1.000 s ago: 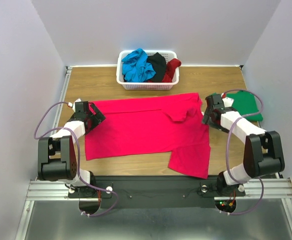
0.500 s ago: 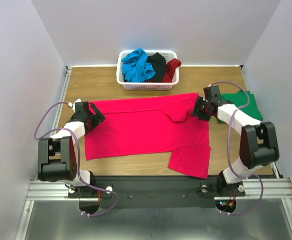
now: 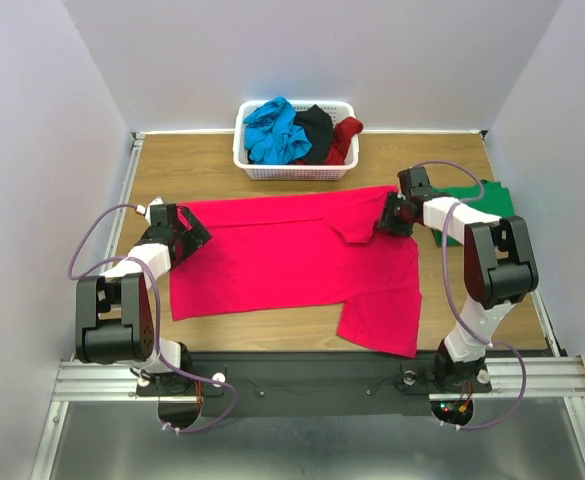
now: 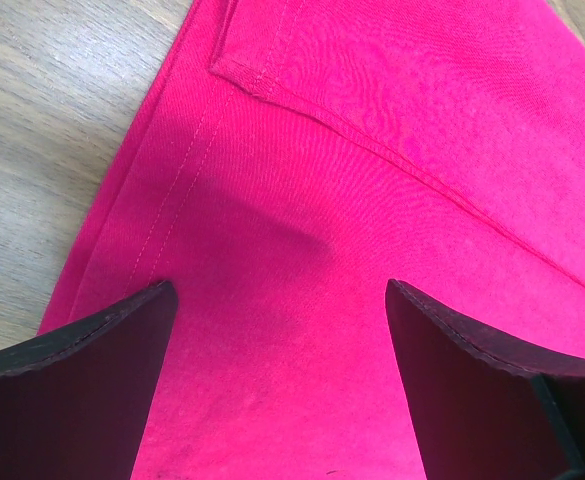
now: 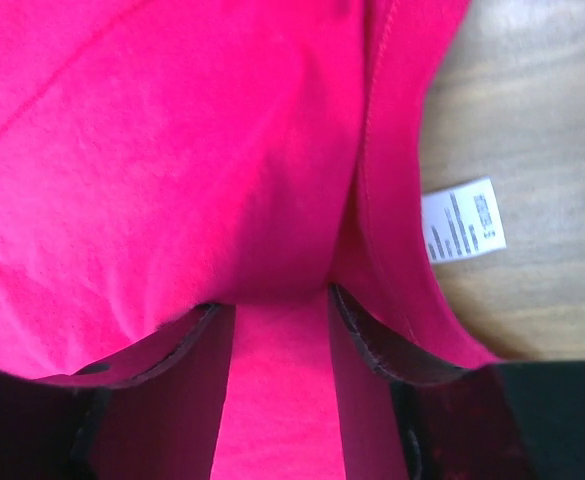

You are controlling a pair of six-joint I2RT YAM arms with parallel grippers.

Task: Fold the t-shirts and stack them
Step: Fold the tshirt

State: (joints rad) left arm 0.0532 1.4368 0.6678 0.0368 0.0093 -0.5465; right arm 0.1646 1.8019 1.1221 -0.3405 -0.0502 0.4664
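Now that the right end effector [image 3: 391, 214] has reached the pink-red t-shirt [image 3: 272, 262] collar, grip unclear, folding can start; left end effector [image 4: 277, 298] gapes.

A bright pink-red cloth t-shirt [image 3: 292, 262] lies mid-way on the wooden table [image 3: 207, 160]. Behind it, a white plastic lattice basket [image 3: 294, 173] holds blue, black and dark red cloth shirts [image 3: 294, 130]. A green cloth shirt [image 3: 495, 201] lies to its right, perhaps touching.
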